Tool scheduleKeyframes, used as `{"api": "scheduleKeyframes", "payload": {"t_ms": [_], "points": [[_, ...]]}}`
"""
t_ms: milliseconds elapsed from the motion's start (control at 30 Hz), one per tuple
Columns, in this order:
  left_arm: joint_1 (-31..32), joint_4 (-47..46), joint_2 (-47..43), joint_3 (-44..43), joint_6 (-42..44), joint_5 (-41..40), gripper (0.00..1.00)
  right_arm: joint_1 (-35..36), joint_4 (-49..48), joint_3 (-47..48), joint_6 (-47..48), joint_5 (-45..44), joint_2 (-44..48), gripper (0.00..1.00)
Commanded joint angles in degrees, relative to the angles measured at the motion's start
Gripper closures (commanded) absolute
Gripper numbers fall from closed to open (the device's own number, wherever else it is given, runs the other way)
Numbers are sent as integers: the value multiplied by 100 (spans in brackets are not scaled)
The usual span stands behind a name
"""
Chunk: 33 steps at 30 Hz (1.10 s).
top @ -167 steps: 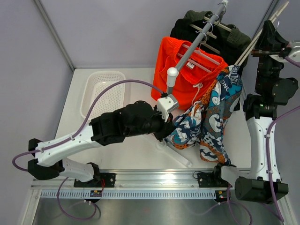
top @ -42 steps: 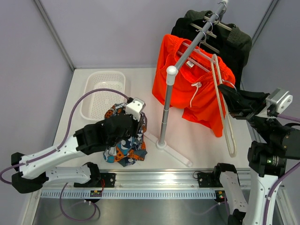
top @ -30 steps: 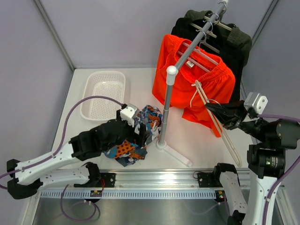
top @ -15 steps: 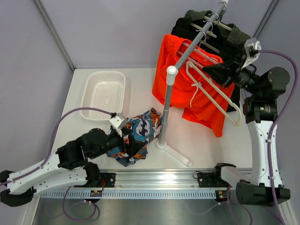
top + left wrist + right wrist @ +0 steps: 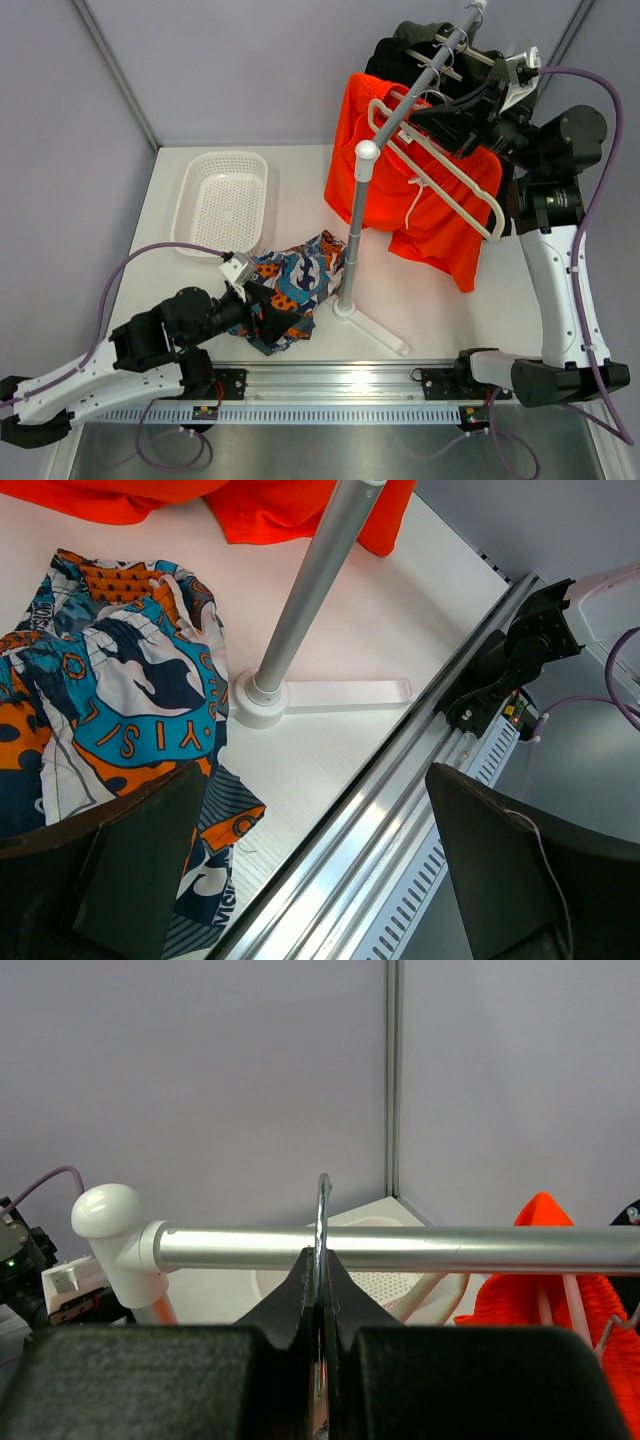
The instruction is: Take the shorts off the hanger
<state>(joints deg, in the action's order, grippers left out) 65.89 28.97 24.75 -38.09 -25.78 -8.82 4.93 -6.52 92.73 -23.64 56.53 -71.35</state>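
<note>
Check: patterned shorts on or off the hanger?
Off: patterned shorts lie crumpled on the table beside the rack base.

Overhead camera looks down; wrist cameras (both close) share the rack (image 5: 300,610).

You have blue, orange and white patterned shorts (image 5: 297,288), plain bright orange shorts (image 5: 445,225) with a white drawstring (image 5: 413,205), and a white basket (image 5: 222,200).
</note>
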Motion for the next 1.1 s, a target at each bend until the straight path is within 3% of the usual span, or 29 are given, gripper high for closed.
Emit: {"api": "scheduleKeyframes", "payload": {"t_ms": [0,900,933,967,1067], "points": [[-15,-146,-41,-23,-103,3,1,210,309,272,472,-20,-168,100],[-15,-454,530,-331,301,-198,1,640,1610,404,1739,42,-529,99],[-15,-419,626,-366,336,-217,1,641,1628,387,1731,42,-511,96],[-15,-401,679,-427,372,-234,1,650,1689,378,1775,7,-459,83],[-15,-305,838,-489,442,-392,1,641,2065,386,2090,-142,-362,63]]}}
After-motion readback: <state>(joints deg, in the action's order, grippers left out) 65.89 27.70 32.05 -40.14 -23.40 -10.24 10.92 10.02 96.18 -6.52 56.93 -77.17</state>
